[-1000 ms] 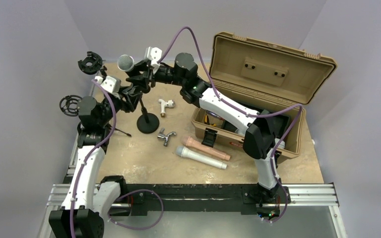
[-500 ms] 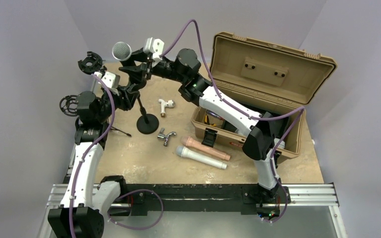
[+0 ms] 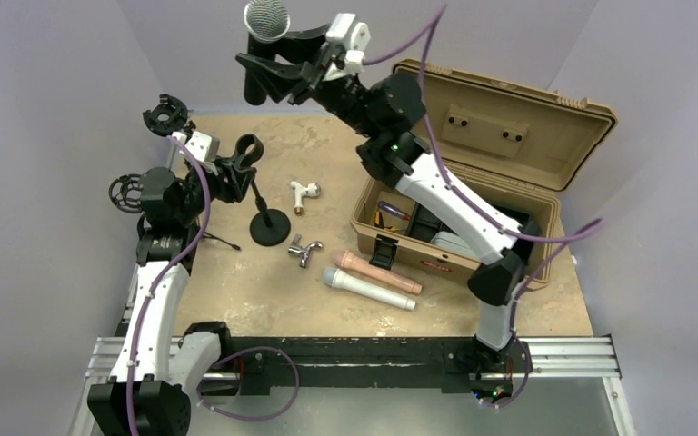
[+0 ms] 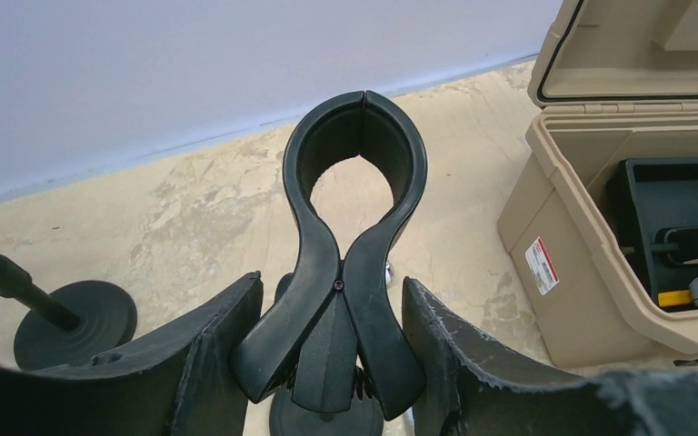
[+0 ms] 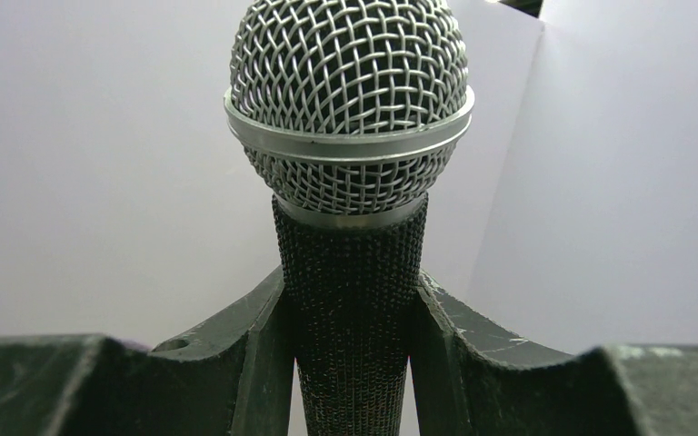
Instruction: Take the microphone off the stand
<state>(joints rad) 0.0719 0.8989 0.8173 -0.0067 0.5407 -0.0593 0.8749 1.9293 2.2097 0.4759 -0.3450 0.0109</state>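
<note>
The microphone [image 3: 266, 20], with a silver mesh head and a black body, is held high above the table's far side. My right gripper [image 3: 268, 71] is shut on its body. In the right wrist view the microphone [image 5: 350, 136] stands upright between the fingers of the right gripper [image 5: 350, 304]. The black stand [image 3: 271, 227] stands at the left centre, and its clip [image 3: 248, 147] is empty and closed into a ring. My left gripper [image 3: 230, 174] is closed on the handles of the clip [image 4: 354, 173]. The left gripper [image 4: 332, 304] sits low in the left wrist view.
An open tan toolbox [image 3: 473, 154] with tools inside stands at the right. A white microphone [image 3: 368, 289], a pink microphone [image 3: 377, 271] and two tap fittings [image 3: 304, 193] [image 3: 304, 248] lie mid-table. Black shock mounts [image 3: 165, 115] [image 3: 127, 193] stand at the left edge.
My right gripper has lifted the microphone out of the clip and up. The clip is left empty and closed. The left arm has stayed at the clip.
</note>
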